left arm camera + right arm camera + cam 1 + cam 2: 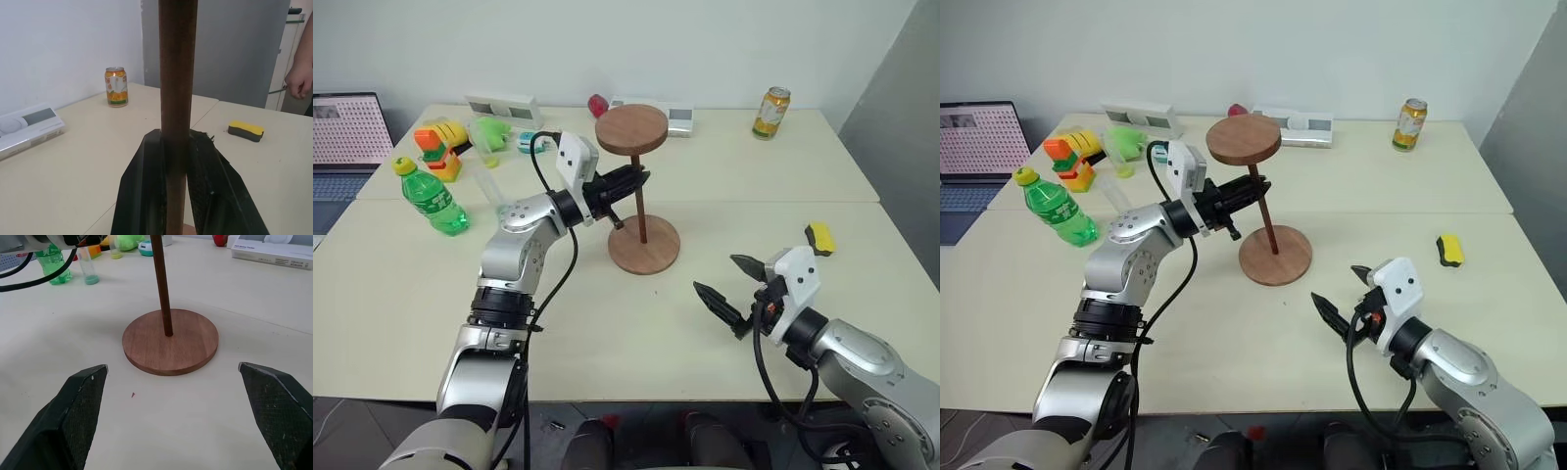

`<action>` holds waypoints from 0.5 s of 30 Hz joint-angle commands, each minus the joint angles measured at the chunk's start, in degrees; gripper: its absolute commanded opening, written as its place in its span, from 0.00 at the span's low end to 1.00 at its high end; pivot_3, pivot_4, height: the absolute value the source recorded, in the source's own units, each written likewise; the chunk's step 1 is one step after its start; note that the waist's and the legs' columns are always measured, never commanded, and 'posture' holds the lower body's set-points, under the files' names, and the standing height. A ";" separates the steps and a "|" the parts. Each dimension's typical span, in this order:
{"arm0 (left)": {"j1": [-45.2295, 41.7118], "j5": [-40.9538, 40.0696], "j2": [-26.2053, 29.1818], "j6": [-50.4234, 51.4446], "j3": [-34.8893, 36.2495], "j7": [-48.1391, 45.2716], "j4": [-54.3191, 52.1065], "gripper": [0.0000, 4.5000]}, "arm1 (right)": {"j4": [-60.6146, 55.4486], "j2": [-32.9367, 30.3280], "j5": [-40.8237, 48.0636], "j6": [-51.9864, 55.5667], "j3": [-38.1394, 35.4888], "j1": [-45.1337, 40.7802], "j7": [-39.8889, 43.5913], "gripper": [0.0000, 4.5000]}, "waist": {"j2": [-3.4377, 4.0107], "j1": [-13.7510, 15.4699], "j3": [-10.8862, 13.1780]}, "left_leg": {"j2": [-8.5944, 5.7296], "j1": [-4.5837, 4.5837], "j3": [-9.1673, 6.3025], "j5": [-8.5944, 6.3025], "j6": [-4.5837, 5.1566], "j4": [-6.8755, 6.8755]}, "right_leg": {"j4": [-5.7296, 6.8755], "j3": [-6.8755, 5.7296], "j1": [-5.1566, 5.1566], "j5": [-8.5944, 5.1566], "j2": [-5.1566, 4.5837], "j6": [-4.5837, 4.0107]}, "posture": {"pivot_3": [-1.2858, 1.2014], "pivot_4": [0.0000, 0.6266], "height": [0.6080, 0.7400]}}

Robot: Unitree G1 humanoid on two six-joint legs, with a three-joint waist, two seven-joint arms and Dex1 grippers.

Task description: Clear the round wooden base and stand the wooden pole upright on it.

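The round wooden base [644,245] lies flat near the table's middle. The wooden pole [639,211] stands upright at the base's centre, with its fixed round disc [631,128] on top. My left gripper [636,182] reaches in level from the left and is shut on the pole about halfway up; in the left wrist view both black fingers [146,196] press against the pole [177,73]. My right gripper [716,273] hovers open to the right of the base and nearer the front edge. It points at the base [169,341] and holds nothing.
A green bottle [433,199], a clear tube [492,186] and colourful toys [440,147] sit at the left. White boxes [504,106] and an orange can [771,112] stand along the back. A yellow sponge [819,237] lies at the right. A person's hand [299,81] is beyond the table.
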 commanded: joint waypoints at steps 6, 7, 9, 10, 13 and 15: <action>2.91 -1.75 2.59 6.95 0.69 -3.17 -4.57 0.57 | -0.75 -0.71 1.15 -0.68 -1.62 -1.26 1.86 1.00 | -0.13 -0.25 0.13 | 0.03 -0.48 -0.10 0.01 -0.02 0.01 | -0.05 -0.12 -0.36 0.00 0.00 -0.01 | 0.52 0.24 1.00; 3.35 -2.08 3.17 7.92 0.67 -3.57 -5.87 0.62 | -0.50 -0.78 1.13 -0.80 -1.56 -1.32 2.21 1.00 | -0.13 -0.27 0.13 | 0.02 -0.48 -0.09 0.01 -0.02 0.00 | -0.06 -0.12 -0.36 0.00 -0.01 -0.01 | 0.52 0.24 1.00; 4.81 -2.71 5.13 10.68 0.56 -4.39 -9.03 0.72 | 0.17 -0.72 1.30 -0.93 -1.48 -1.64 2.86 1.00 | -0.13 -0.26 0.13 | 0.02 -0.47 -0.09 0.01 -0.02 0.00 | -0.07 -0.12 -0.34 0.00 -0.02 -0.01 | 0.52 0.24 1.00; 5.79 -2.82 6.61 11.78 0.40 -5.18 -10.68 0.76 | 0.47 -0.82 1.32 -1.04 -1.47 -1.70 3.32 1.00 | -0.13 -0.27 0.13 | 0.03 -0.47 -0.10 0.01 -0.02 0.00 | -0.07 -0.13 -0.34 0.00 -0.02 -0.01 | 0.52 0.24 1.00; 8.35 -2.15 14.79 14.27 0.10 -10.58 -13.95 0.88 | 2.35 -2.00 1.65 -1.24 -2.23 -2.43 5.91 1.00 | -0.11 -0.70 0.14 | 0.07 -0.38 -0.05 0.01 -0.02 -0.04 | -0.04 -0.07 -0.34 -0.01 0.02 -0.02 | 0.52 0.24 1.00; 8.80 -1.31 20.76 15.09 -0.09 -14.62 -13.94 0.97 | 4.18 -3.66 1.95 -1.22 -3.36 -3.40 8.37 1.00 | -0.08 -0.88 0.19 | 0.09 -0.32 -0.05 0.00 -0.01 -0.08 | 0.01 -0.06 -0.34 -0.03 0.06 -0.06 | 0.52 0.24 1.00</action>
